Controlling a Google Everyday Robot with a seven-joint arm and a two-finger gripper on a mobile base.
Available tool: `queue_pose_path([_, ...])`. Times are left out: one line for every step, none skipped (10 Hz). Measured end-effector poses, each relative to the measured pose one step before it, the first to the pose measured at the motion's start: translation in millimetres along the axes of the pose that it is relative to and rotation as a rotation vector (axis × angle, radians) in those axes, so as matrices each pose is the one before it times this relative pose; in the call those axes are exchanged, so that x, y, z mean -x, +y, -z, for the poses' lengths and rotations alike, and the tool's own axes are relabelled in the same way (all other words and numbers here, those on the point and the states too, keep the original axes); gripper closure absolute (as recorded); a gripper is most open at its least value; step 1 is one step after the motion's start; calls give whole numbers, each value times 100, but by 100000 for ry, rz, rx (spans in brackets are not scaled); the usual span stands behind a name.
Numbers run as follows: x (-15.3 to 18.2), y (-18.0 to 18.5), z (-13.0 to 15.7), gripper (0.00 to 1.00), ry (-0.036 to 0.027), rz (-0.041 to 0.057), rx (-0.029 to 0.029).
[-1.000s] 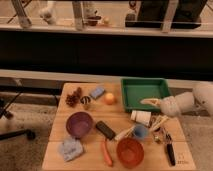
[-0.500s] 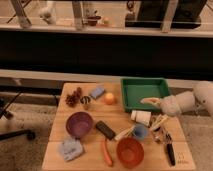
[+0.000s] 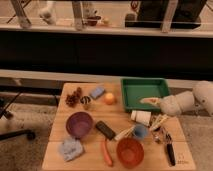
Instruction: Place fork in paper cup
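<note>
Background: a dark wall panel rose behind the worktop, with a railed ledge above it carrying blurred items.
Worktop (image 3: 57, 155): a pale, smooth wooden rectangle.
Green tray (image 3: 131, 87): a rectangular plastic tray with raised walls, at the far right of the worktop.
Paper cup (image 3: 141, 117): small, off-white and slightly tapered, just in front of the tray's near wall, seemingly on its side.
Small blue cup (image 3: 140, 131): round and upright, just in front of the paper cup.
Hand (image 3: 156, 112): at the end of a smooth white rounded arm (image 3: 192, 100) coming in from the right. Its cream fingers (image 3: 150, 101) were spread wide, one over the tray's near edge and one lower down, right beside the paper cup. It gripped nothing.
Fork: not distinguishable. Silvery metal pieces (image 3: 159, 136) lay right of the blue cup, beside a black-handled utensil (image 3: 170, 151).
Purple bowl (image 3: 79, 124): round and matte, left of centre.
Orange-red bowl (image 3: 130, 151): round, at the near edge.
Grey-blue cloth (image 3: 71, 148): crumpled and soft, at the near left.
Orange ball-shaped fruit (image 3: 109, 98): left of the tray, beside a blue sponge block (image 3: 97, 92).
</note>
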Motion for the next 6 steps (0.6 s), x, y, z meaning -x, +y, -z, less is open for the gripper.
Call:
queue_pose_path([19,-23,-12,20,14,44,40])
queue_pose_path([1,-13,-35,20,16,20,82])
queue_pose_path([-18,10,-33,20,-52,-21,54])
queue_pose_path([-5,3,29,20,-96,-43,12])
queue_pose_path([-61,-16,22,20,-132,-117,28])
queue_pose_path([-88,-52,-33,20,-77,-195,111])
